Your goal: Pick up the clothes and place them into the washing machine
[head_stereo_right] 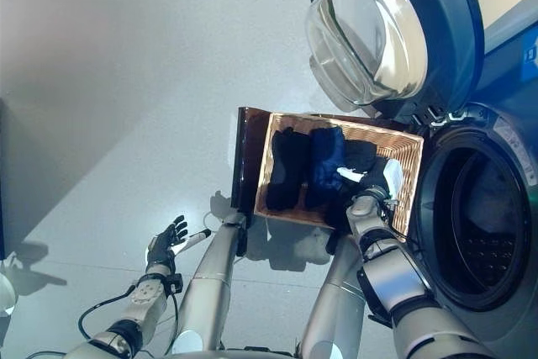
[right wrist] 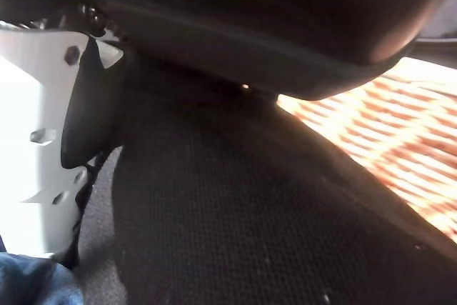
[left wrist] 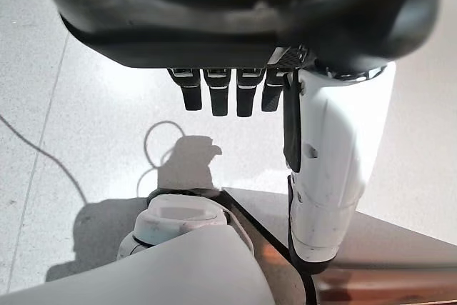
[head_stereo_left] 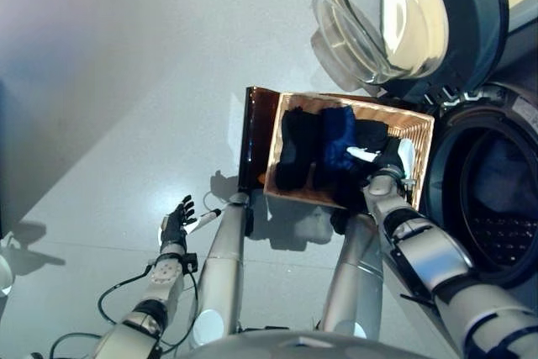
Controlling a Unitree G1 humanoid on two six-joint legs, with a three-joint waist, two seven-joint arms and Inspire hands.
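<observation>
Basket point(head_stereo_left: 418, 130): woven wicker, tan, rough weave; dark glossy panel on side. Clothes point(head_stereo_left: 324, 153): soft matt cloth, black and dark blue, fine knit texture up close. Washing machine point(head_stereo_left: 521, 81): smooth dark-grey plastic shell; door point(head_stereo_left: 382, 18) clear glossy glass bowl; drum point(head_stereo_left: 504, 233) perforated metal. Floor point(head_stereo_left: 118, 81): smooth pale grey, faint sheen.

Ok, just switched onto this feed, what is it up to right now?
The right hand is down in the wicker basket, on the dark clothes; its wrist view shows black fabric right against it, but of its fingers only the thumb shows. The left hand hangs open over the floor, holding nothing. The washing machine beside the basket has its door swung open.
</observation>
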